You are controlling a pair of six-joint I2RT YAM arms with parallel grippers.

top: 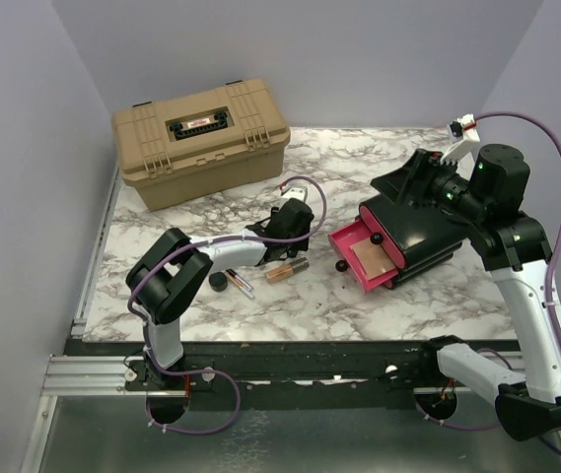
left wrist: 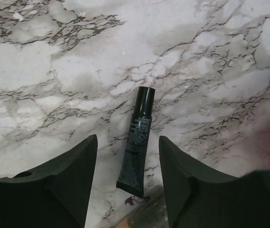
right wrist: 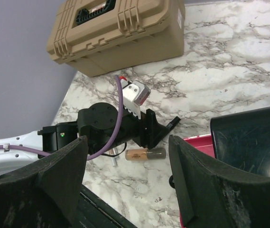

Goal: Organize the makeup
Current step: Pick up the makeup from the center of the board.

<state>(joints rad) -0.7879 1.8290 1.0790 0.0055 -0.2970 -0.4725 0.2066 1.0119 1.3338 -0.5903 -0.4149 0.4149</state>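
Looking down from the left wrist, we see the slim black tube [left wrist: 137, 142] lying flat on the marble table [left wrist: 54, 71]. Its long axis runs close to 12-to-6, with the round cap toward 12, tipped slightly to 1, and the crimped end toward 6. Its print is too blurred to read. Just past the crimped end, at 6 o'clock, a copper lipstick tube [left wrist: 142, 214] is out of focus and cut off by the frame edge; we cannot tell whether the two touch.

The left gripper [left wrist: 127, 138] stands partly open astride the tube, one finger at its 9 and one at its 3. Neither touches it, and we see nothing gripped. From overhead this gripper covers the tube, so we cannot pick it out there.

At 3 o'clock of the left gripper sits the black box [top: 418, 232], a pink drawer [top: 344, 246] pulled out with the square copper-pink compact [top: 372, 258] inside. The right gripper [right wrist: 127, 140] hangs above the box, fingers wide apart and holding nothing.
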